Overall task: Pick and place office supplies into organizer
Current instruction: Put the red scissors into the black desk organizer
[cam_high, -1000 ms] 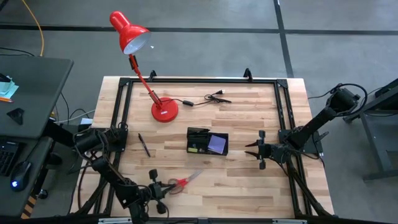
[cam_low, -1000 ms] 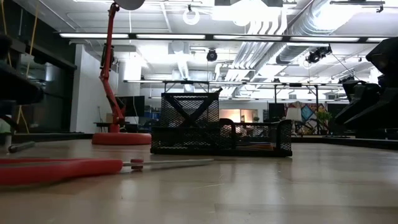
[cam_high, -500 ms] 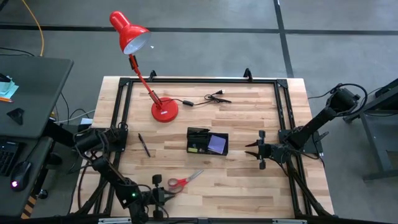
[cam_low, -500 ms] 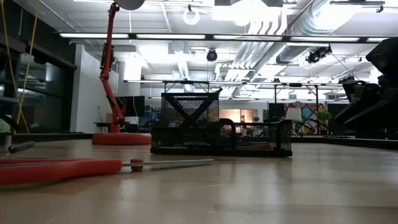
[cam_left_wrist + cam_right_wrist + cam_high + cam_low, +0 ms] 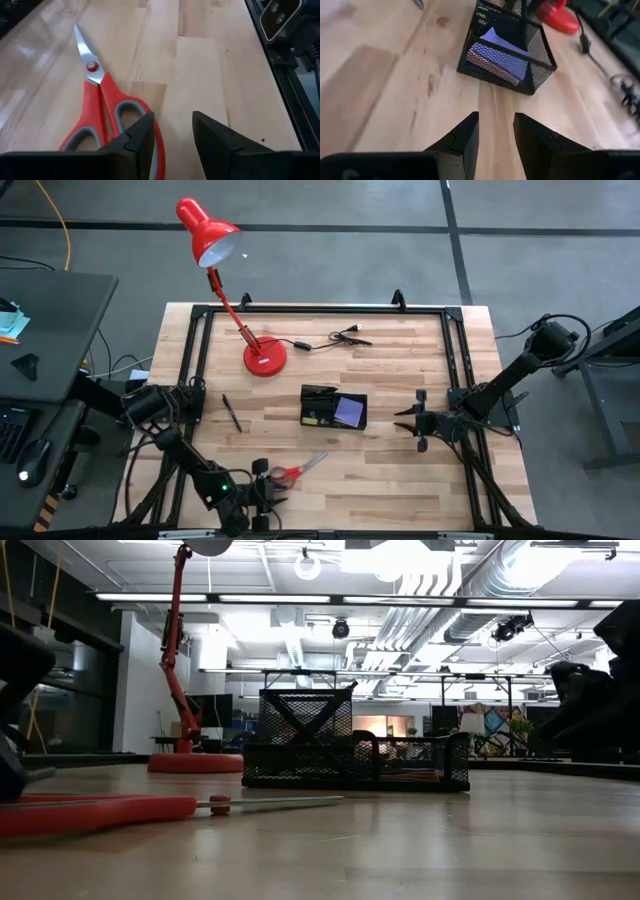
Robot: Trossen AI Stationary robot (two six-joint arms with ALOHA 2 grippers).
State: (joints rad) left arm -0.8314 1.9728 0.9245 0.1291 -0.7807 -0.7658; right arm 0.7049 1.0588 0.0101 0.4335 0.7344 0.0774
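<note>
My left tool (image 5: 172,135), fingers spread and empty, sits at the scissors' (image 5: 102,107) handles; they lie flat on the surface, well apart from the organizer (image 5: 334,408). Next: straddle a handle, pinch.

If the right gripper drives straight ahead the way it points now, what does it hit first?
Probably the black mesh organizer holding the purple sticky-note pad; the right gripper faces its near corner, with only bare wooden tabletop between.
</note>
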